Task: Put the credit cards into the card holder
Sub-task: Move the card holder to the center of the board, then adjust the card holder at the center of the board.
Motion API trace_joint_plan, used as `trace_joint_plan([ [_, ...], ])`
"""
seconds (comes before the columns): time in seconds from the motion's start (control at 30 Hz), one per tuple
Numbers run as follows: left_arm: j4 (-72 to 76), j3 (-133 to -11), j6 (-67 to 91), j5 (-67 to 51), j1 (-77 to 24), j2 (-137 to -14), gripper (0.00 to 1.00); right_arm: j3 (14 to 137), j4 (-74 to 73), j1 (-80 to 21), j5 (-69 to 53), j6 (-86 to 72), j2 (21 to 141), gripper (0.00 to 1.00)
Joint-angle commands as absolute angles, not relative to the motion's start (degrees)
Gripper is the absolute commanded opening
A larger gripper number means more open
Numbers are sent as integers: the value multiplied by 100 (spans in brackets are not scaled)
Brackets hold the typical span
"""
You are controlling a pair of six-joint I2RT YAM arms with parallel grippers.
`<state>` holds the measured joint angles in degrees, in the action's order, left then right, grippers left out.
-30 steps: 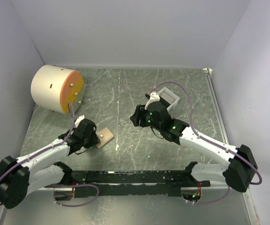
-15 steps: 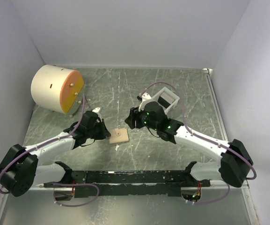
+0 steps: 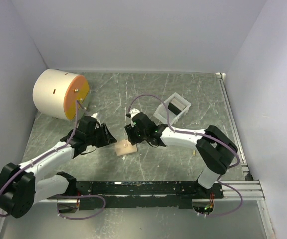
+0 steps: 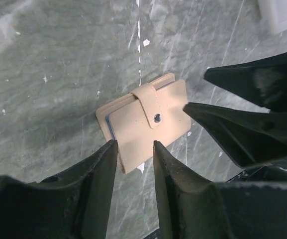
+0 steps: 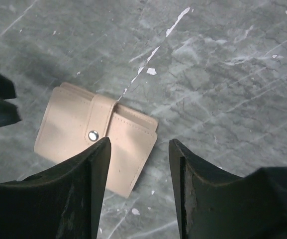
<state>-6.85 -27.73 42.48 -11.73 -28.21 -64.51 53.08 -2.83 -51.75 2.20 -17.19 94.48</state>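
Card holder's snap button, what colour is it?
Silver metal snap on the tan card holder; clearest in the right wrist view.

Your top camera sits high behind the arm bases and looks down on the whole table (image 3: 208,99), walls included, from far off. Your left wrist camera looks steeply down past the left gripper (image 4: 133,144) at the card holder (image 4: 143,119), close in. Your right wrist camera looks down past the right gripper (image 5: 139,144) from the opposite side, perhaps slightly closer. All three views share the card holder.
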Motion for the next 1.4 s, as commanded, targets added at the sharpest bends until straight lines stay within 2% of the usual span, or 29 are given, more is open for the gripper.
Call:
trace_joint_plan([
  [0.0,-1134,-2977,4676,-1518,-2700,-6206,45,5441,89,-5177,366,-1937,9602,50],
  [0.3,-357,-2351,4883,-2597,-2704,-6536,23,5458,563,-5173,511,-2063,10050,47],
  [0.47,85,-2065,5007,-2749,-2705,-6529,23,5451,347,-5170,731,-2057,10130,47],
  [0.57,-40,-2180,4881,-2388,-2700,-6705,22,5248,289,-5171,729,-2086,9994,46],
  [0.67,-330,-2439,4706,-2026,-2670,-6906,22,5003,201,-5182,546,-2183,9786,45],
  [0.87,-312,-2703,4656,-2070,-2588,-6822,26,4511,-33,-5284,394,-2643,9315,45],
  [1.0,-783,-2934,4548,-1993,-2575,-6714,27,4303,73,-5388,-200,-3004,8996,45],
  [1.1,-883,-2884,4551,-2184,-2575,-6569,28,4554,-271,-5469,-503,-2988,9016,44],
  [1.23,-736,-2598,4746,-2424,-2575,-6390,28,5139,-956,-5626,-28,-2566,9150,43],
  [1.37,-331,-2390,4919,-2593,-2532,-6542,24,5426,-1013,-5711,249,-2101,9236,43],
])
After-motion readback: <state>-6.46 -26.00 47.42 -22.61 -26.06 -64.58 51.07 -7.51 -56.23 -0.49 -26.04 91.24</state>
